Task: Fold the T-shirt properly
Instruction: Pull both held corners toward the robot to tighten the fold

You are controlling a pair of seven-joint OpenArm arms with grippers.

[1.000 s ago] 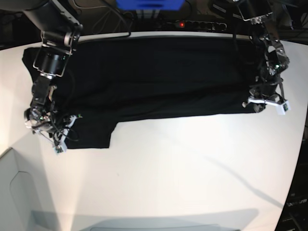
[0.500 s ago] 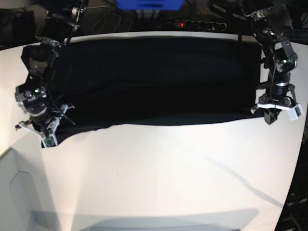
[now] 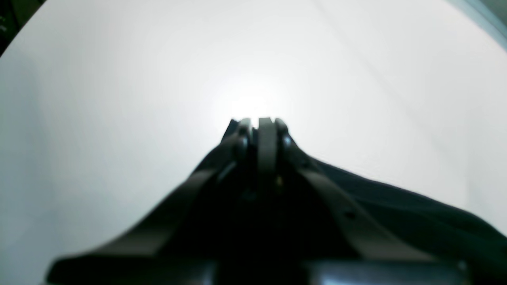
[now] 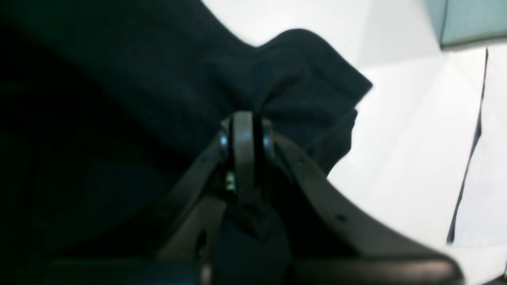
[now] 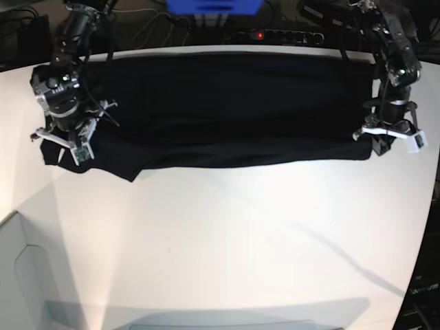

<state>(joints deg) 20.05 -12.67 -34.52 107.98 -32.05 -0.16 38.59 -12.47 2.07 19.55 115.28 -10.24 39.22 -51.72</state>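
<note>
T-shirt: black, lying spread in a long band across the far half of the table, its near edge running roughly straight from side to side; one end is dipping lower and bunching at the base view's left.
Table: white, its near half lying bare under the lamp glare.
Left gripper: sitting at the T-shirt's end on the base view's right; its wrist view is showing the jaws pressed together, with black cloth trailing off just beside them. Whether cloth is pinched between them cannot be told.
Right gripper: sitting over the T-shirt's bunched end on the base view's left; its wrist view is showing the jaws closed, with the cloth puckering into folds right at the tips, so it is gripping the T-shirt.
Behind the table: a power strip with a red light glowing, cables, and a blue box.
</note>
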